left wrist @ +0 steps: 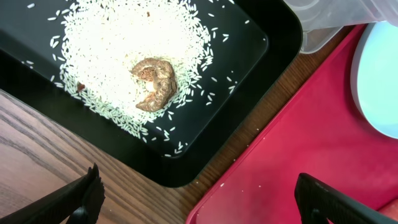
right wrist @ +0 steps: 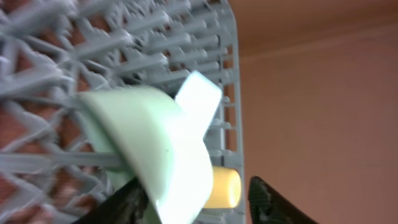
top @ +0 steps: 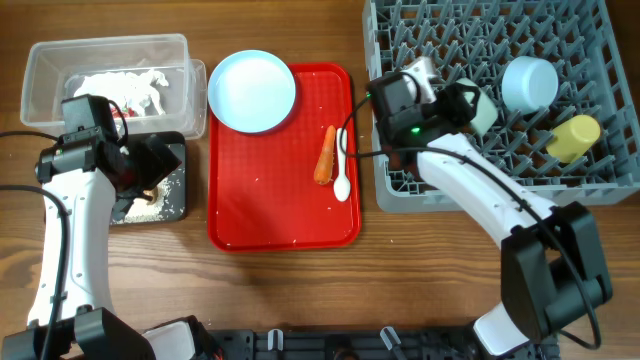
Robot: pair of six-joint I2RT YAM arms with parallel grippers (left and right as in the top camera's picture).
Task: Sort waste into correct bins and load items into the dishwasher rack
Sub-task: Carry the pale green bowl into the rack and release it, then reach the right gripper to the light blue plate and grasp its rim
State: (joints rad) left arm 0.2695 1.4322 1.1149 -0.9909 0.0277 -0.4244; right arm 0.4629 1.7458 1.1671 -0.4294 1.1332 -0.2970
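My left gripper (top: 150, 165) (left wrist: 199, 186) is open and empty above the near corner of the black tray (top: 178, 211) (left wrist: 249, 68), which holds loose white rice (left wrist: 106, 56) and a brown food lump (left wrist: 154, 84). The red-and-white wrapper (top: 125, 88) lies in the clear tub (top: 40, 60) (left wrist: 323, 25). My right gripper (top: 465, 100) (right wrist: 196, 199) is open over the grey rack (top: 590, 180) (right wrist: 155, 43), its fingers on either side of the pale green bowl (top: 483, 108) (right wrist: 155, 137), which stands tilted among the pegs. The light blue bowl (top: 530, 82) (right wrist: 199, 93) and yellow cup (top: 573, 137) (right wrist: 225, 188) sit in the rack.
The flat red tray (top: 280, 215) (left wrist: 298, 137) lies mid-table with the pale plate (top: 251, 90) (left wrist: 379, 81) at its far left, and the orange carrot piece (top: 325, 155) and white spoon (top: 342, 175) at its right. A few rice grains are scattered on it.
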